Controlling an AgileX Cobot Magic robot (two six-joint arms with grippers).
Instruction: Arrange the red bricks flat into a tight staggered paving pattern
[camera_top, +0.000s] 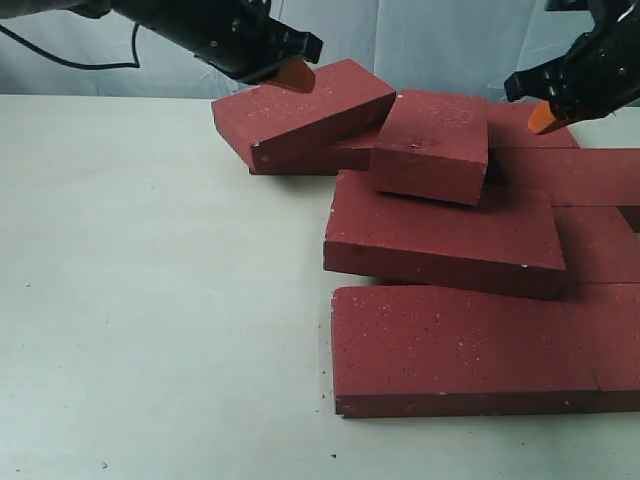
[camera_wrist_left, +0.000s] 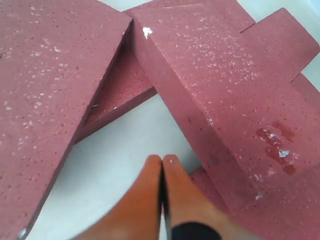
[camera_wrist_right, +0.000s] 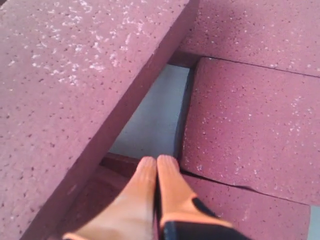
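Several red bricks lie in a loose heap on the right of the table. One tilted brick (camera_top: 305, 110) leans at the back left, and a second (camera_top: 432, 145) sits raised beside it. A long brick (camera_top: 440, 235) rests askew on others. A front brick (camera_top: 450, 350) lies flat, and further flat bricks (camera_top: 600, 180) line the right edge. My left gripper (camera_top: 293, 76) hovers shut and empty over the tilted brick's back end. In the left wrist view its tips (camera_wrist_left: 162, 159) hang between two bricks (camera_wrist_left: 45, 90) (camera_wrist_left: 225, 85). My right gripper (camera_top: 548, 117), also shut and empty, hangs over the back right bricks (camera_wrist_right: 250, 125).
The pale table (camera_top: 150, 300) spreads wide to the left and front of the heap. A small patch of table (camera_wrist_right: 155, 115) shows between bricks under the right gripper (camera_wrist_right: 157, 160). A black cable (camera_top: 60, 60) trails behind the left arm.
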